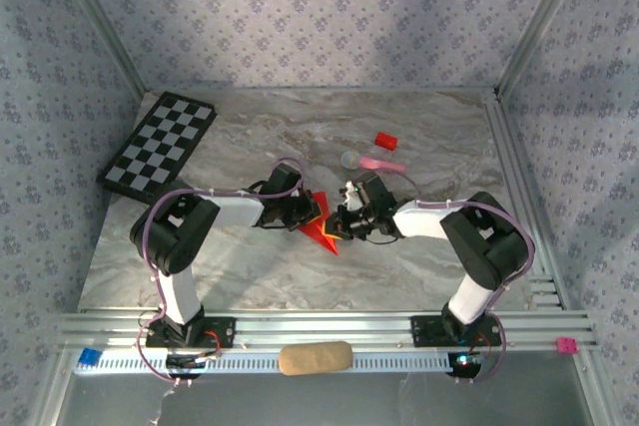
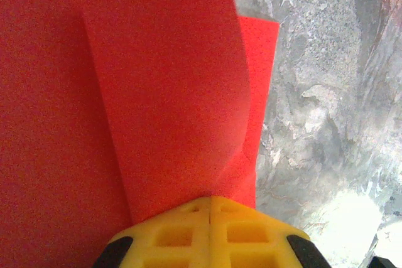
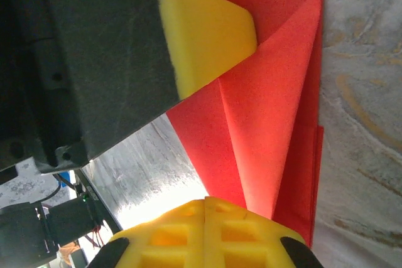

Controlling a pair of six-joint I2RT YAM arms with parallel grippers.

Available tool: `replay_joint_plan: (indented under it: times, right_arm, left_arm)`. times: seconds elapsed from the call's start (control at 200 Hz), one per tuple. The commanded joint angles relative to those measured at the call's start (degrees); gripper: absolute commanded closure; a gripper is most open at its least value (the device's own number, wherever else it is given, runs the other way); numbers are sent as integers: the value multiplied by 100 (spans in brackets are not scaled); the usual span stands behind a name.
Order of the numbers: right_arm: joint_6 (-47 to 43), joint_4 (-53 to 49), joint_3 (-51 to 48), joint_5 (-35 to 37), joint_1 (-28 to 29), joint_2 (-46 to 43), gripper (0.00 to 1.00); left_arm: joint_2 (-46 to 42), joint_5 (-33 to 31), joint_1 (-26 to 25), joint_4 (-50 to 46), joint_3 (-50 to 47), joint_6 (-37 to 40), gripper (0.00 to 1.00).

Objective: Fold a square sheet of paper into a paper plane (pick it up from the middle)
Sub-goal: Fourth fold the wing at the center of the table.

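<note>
The red sheet of paper (image 1: 324,236) lies mid-table, folded into a narrow shape with a point toward the near side. In the left wrist view its layered flaps (image 2: 157,80) rise up and run into the tip of my left gripper (image 2: 210,200), which is shut on the fold. My left gripper (image 1: 311,214) and right gripper (image 1: 335,227) face each other across the paper. My right gripper (image 3: 205,202) is shut, and the paper (image 3: 264,123) passes under the right side of its tip; I cannot tell whether it is pinched. The left gripper's yellow finger (image 3: 207,29) rests on the paper's far part.
A checkerboard (image 1: 160,144) lies at the back left. A small red block (image 1: 385,140) and a pink stick with a grey round head (image 1: 374,162) sit behind the right gripper. A tan pad (image 1: 315,357) rests on the front rail between the arm bases.
</note>
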Motion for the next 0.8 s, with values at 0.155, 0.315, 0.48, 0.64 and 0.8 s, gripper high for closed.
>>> replay_joint_plan:
  times: [0.155, 0.315, 0.48, 0.64, 0.8]
  right_arm:
    - [165, 268, -222, -186, 46, 195, 97]
    - [159, 306, -310, -242, 83, 208, 97]
    - [151, 248, -410, -146, 106, 191, 97]
    - [4, -45, -453, -13, 158, 131, 97]
    - [-293, -589, -294, 244, 163, -91, 97]
  left_arm:
    - [116, -169, 28, -262, -98, 52, 95]
    - [124, -169, 27, -278, -91, 40, 95]
    - [114, -176, 27, -278, -104, 39, 95]
    - [107, -199, 29, -306, -112, 39, 95]
    - [85, -204, 29, -323, -96, 52, 95]
